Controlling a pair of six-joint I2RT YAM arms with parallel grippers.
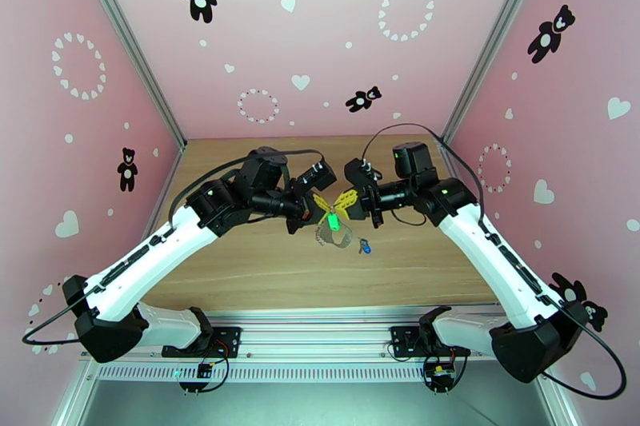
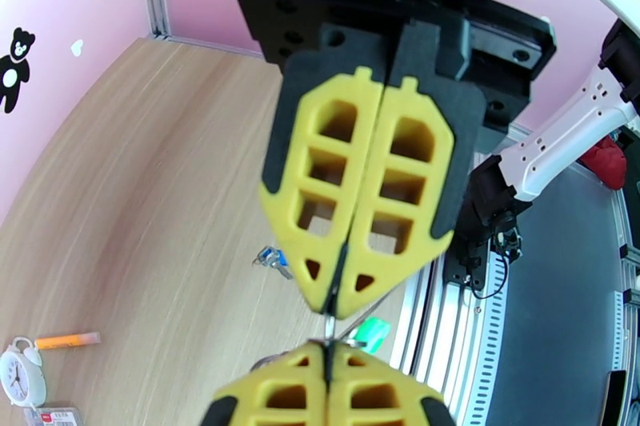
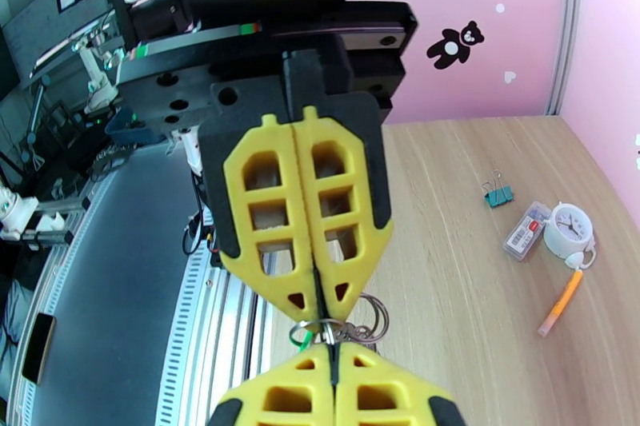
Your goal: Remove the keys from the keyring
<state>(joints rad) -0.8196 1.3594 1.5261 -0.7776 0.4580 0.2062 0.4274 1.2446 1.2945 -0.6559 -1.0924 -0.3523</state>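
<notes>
left gripper: closed, pinching the metal rings | right gripper: closed on the same rings, tip to tip | keyring: below the tips, mid-table | green-tagged key: dangling beneath the grippers | blue-tagged key: on the wood, just beside.

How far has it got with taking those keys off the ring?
Done: the blue-tagged key lies loose on the table, apart from the keyring. In hand: the left hand and right hand, both shut, meet tip to tip pinching the keyring in the air. Left: the green-tagged key hangs just below them, apparently not yet off.
</notes>
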